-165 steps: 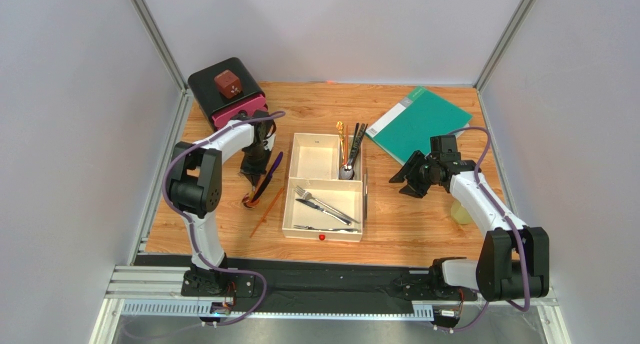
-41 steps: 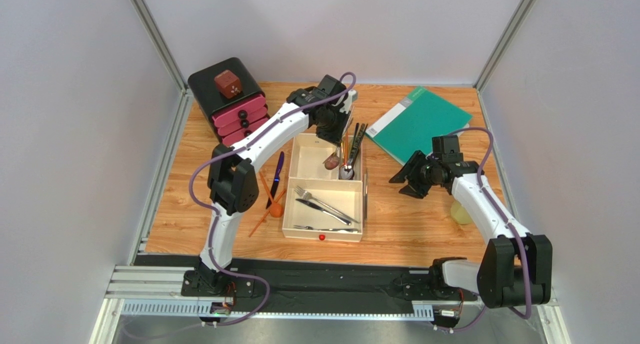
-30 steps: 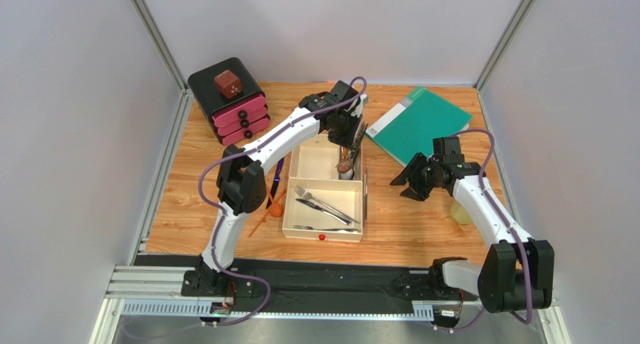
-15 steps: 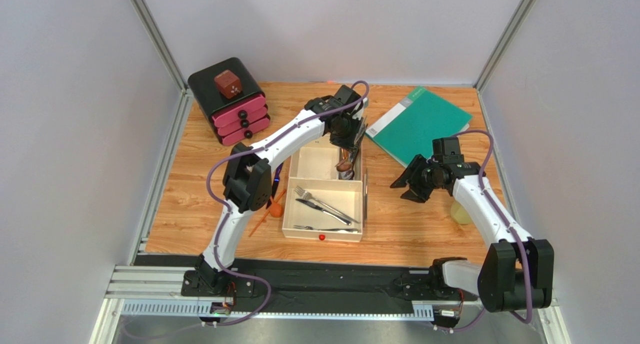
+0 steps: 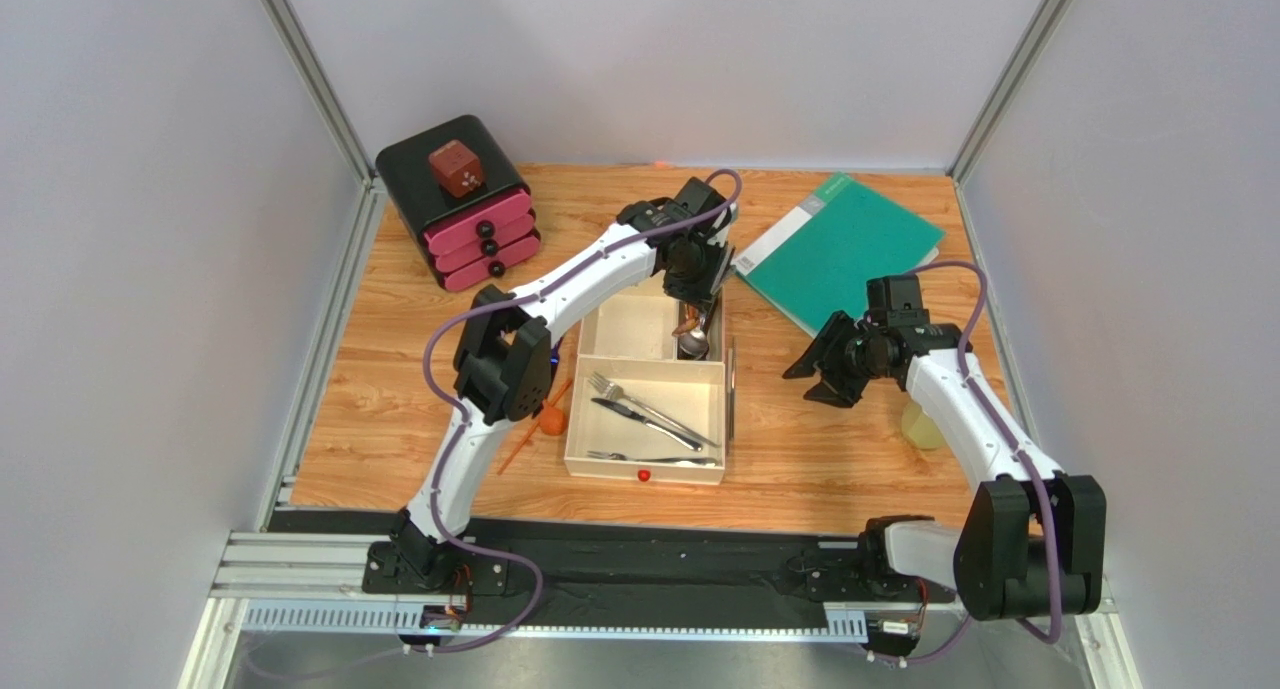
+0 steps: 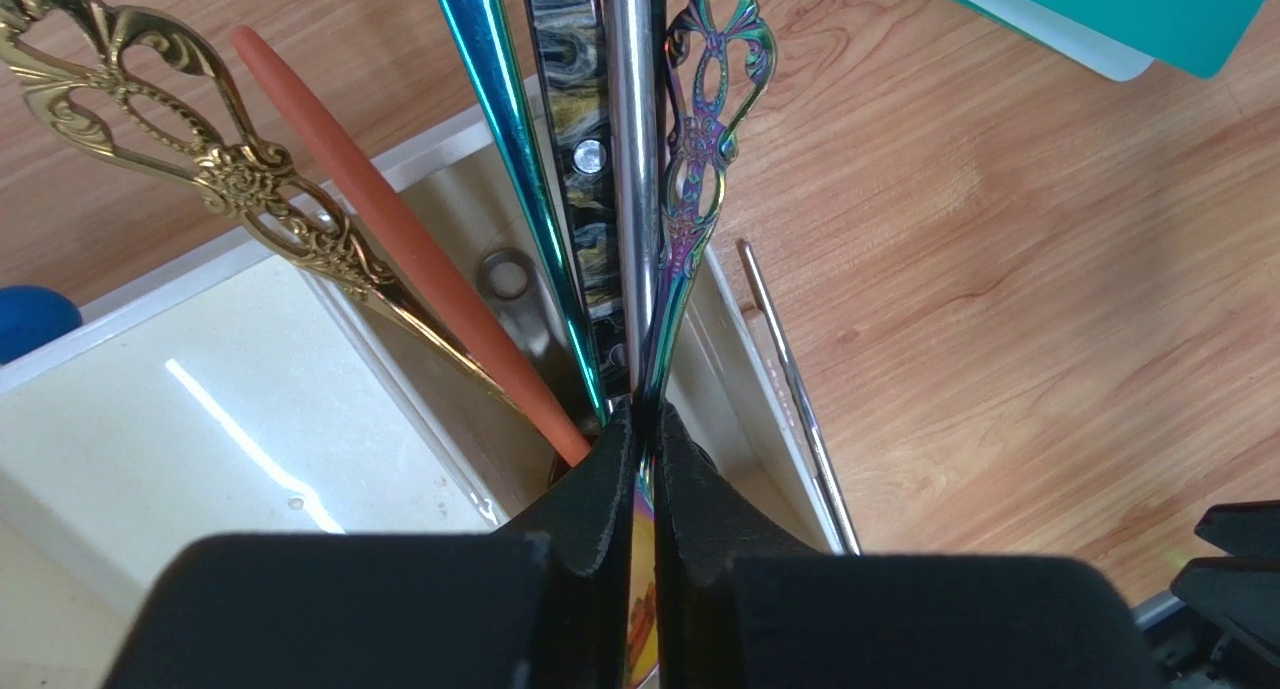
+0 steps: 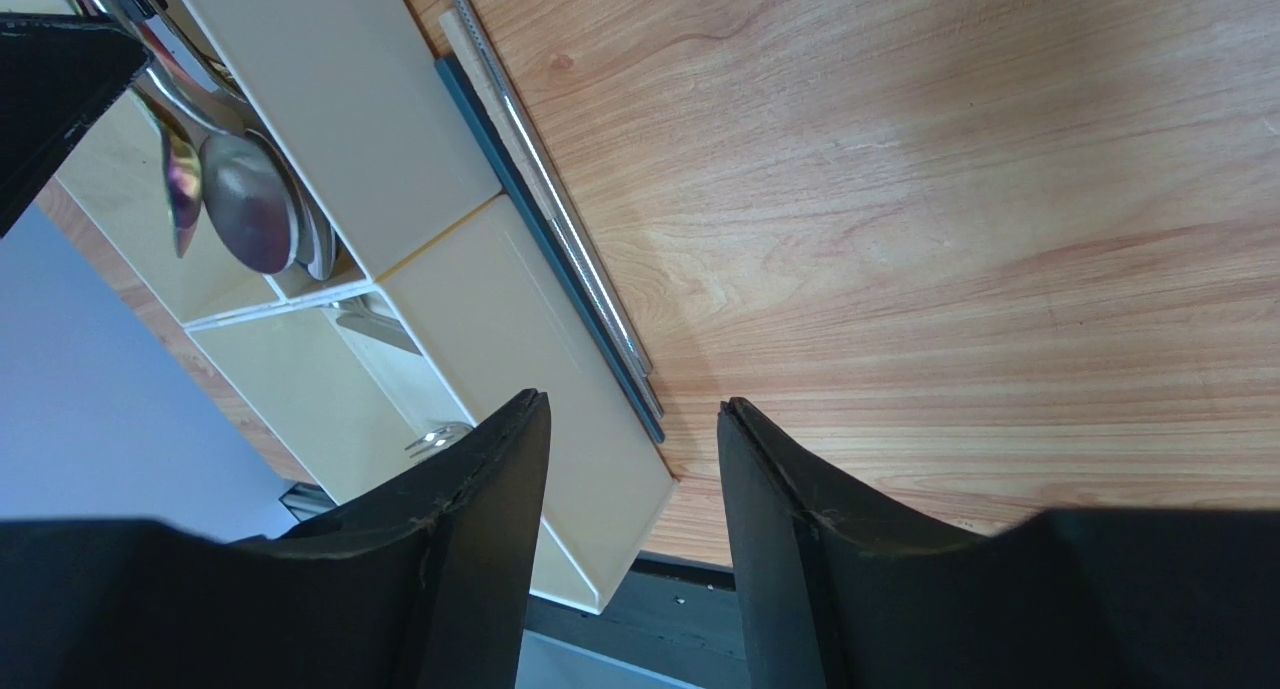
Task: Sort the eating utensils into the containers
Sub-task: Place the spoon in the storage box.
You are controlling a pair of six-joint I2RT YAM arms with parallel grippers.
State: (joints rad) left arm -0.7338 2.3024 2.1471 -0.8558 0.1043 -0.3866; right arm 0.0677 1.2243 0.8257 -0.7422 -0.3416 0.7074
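Observation:
The cream tray [image 5: 576, 419] lies mid-table with a red dot on its near rim. My left gripper [image 5: 694, 292] [image 6: 646, 412] hangs over the tray's far-right small compartment, shut on a blue-purple spoon [image 6: 706, 134] whose bowl points down into it. Leaning in that compartment are a gold handle [image 6: 196, 149], an orange handle [image 6: 376, 224], a teal handle [image 6: 496, 119], a black marbled handle [image 6: 564, 104] and a silver one [image 6: 631, 119]. Two forks and a knife lie in the large compartment. My right gripper [image 5: 812, 371] [image 7: 631, 404] hovers open and empty right of the tray.
Orange utensils [image 5: 534, 427] lie on the wood left of the tray. Silver chopsticks [image 7: 556, 209] rest along the tray's right wall. A black box with pink drawers [image 5: 458, 202] stands back left, a green folder [image 5: 834, 247] back right, a pale yellow cup [image 5: 920, 424] under my right forearm.
My left gripper carried the blue-purple spoon from the table left of the tray over to the far-right small compartment and lowered it in. The right arm barely shifted.

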